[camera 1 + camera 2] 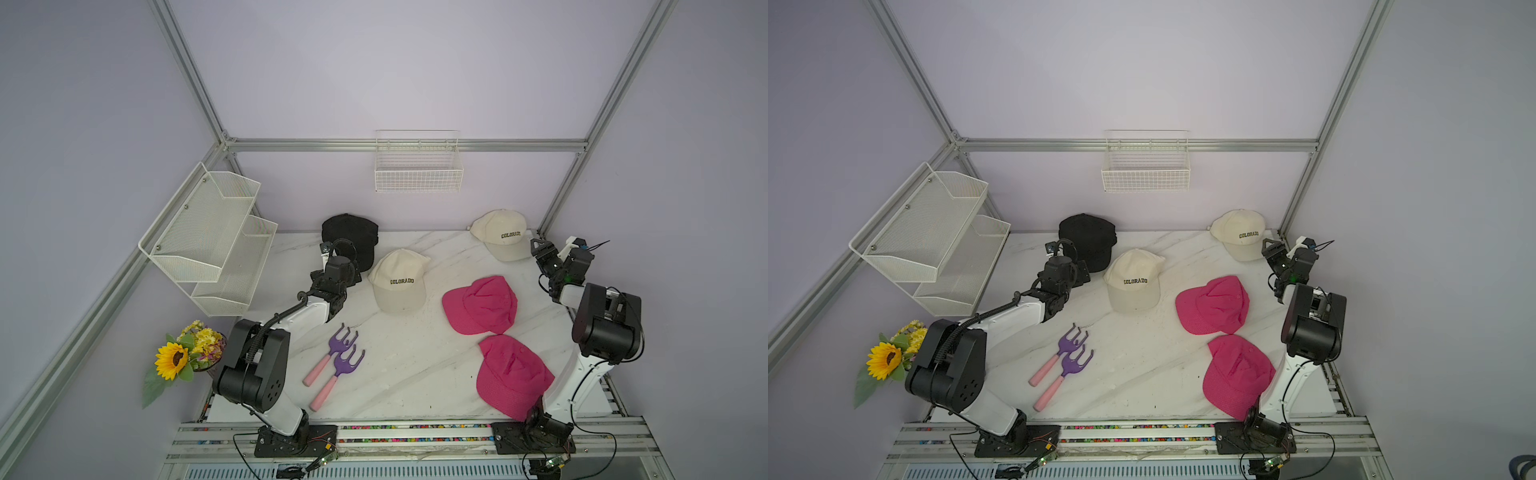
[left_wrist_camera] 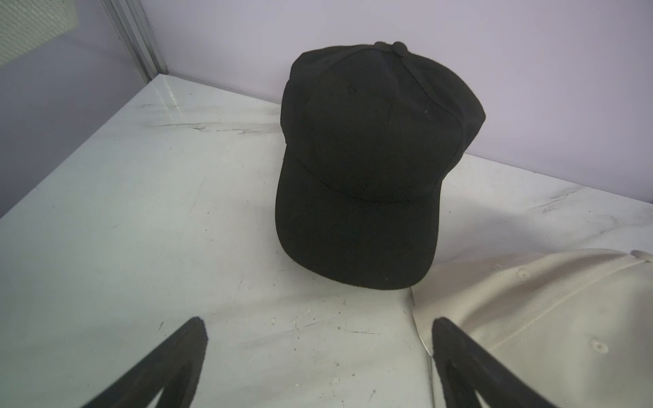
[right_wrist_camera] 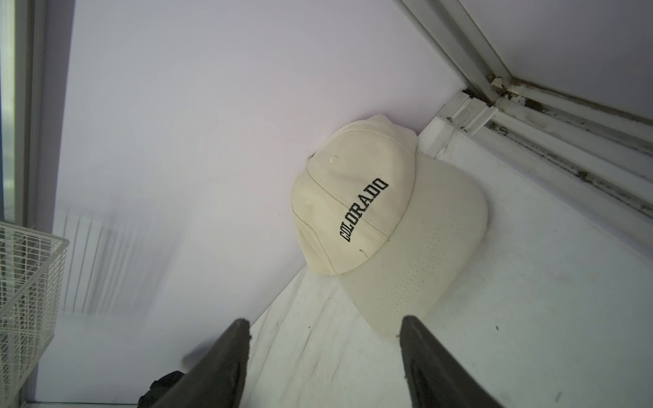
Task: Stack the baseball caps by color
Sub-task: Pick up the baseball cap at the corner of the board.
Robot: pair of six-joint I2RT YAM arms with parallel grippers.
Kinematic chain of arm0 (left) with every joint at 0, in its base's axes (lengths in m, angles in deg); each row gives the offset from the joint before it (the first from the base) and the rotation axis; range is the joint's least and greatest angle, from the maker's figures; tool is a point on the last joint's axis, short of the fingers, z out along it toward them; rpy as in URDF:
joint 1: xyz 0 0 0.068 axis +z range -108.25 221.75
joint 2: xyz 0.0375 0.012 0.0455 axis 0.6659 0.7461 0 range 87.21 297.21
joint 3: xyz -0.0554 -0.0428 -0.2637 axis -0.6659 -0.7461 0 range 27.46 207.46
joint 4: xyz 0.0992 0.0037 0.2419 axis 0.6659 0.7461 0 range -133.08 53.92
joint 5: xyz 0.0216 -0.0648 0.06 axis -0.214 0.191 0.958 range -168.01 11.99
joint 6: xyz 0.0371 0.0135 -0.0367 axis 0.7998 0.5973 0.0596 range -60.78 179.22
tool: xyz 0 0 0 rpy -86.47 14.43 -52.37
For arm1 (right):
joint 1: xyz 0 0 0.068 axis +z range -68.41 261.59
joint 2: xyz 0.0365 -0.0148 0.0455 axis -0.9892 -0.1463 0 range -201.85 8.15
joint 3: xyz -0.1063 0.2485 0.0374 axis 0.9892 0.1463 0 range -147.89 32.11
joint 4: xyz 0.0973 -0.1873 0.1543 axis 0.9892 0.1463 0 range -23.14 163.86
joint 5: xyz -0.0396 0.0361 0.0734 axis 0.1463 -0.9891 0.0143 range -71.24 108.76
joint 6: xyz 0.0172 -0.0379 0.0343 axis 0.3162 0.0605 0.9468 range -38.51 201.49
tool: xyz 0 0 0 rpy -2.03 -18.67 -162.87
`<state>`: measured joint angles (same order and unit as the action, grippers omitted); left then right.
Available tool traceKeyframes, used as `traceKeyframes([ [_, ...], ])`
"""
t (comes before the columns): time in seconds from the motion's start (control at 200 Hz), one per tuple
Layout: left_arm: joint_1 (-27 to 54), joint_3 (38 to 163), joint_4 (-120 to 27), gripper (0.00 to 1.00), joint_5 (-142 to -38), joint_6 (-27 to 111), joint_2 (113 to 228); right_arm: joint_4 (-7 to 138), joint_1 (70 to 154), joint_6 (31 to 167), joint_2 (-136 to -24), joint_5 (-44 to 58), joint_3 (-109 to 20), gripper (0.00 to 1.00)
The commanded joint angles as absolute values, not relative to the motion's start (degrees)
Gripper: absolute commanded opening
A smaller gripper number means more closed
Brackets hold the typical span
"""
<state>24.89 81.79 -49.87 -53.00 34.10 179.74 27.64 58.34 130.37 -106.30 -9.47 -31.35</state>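
Cream cap (image 3: 371,212) beyond right end effector (image 3: 324,319)

Bare table (image 1: 409,376) centre; rakes (image 1: 348,362) left, pink caps (image 1: 482,305) right, perhaps touching.

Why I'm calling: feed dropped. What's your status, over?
Left gripper open, short of black cap. Right gripper open, near corner cream cap brim. Other cream cap, pink caps unstacked. Rakes out of the way.

You see pale lilac walls (image 1: 415,62) in an aluminium frame (image 1: 407,145), a wire basket (image 1: 419,174) and mesh shelf (image 1: 208,232) hanging above your marbled bench (image 1: 415,374).
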Motion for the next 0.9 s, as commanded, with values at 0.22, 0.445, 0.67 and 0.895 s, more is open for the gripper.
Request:
traceKeyframes([
  [0.22,25.44,83.45,-52.57,1.0,-52.78,31.8,179.58,19.14,58.38,144.06,-116.66,-13.27,-34.8,0.63],
  [0.445,25.53,85.06,-51.86,1.0,-52.24,32.73,180.64,14.71,58.38,150.13,-122.92,-14.95,-36.66,0.61],
  [0.67,25.6,85.25,-52.57,1.0,-51.55,33.22,181.03,16.79,58.51,152.73,-126.43,-10.64,-39.78,0.54],
  [0.895,25.58,85.72,-53.13,1.0,-51.29,33.17,181.91,19.76,60.43,156.74,-130.93,-4.4,-45.04,0.48],
])
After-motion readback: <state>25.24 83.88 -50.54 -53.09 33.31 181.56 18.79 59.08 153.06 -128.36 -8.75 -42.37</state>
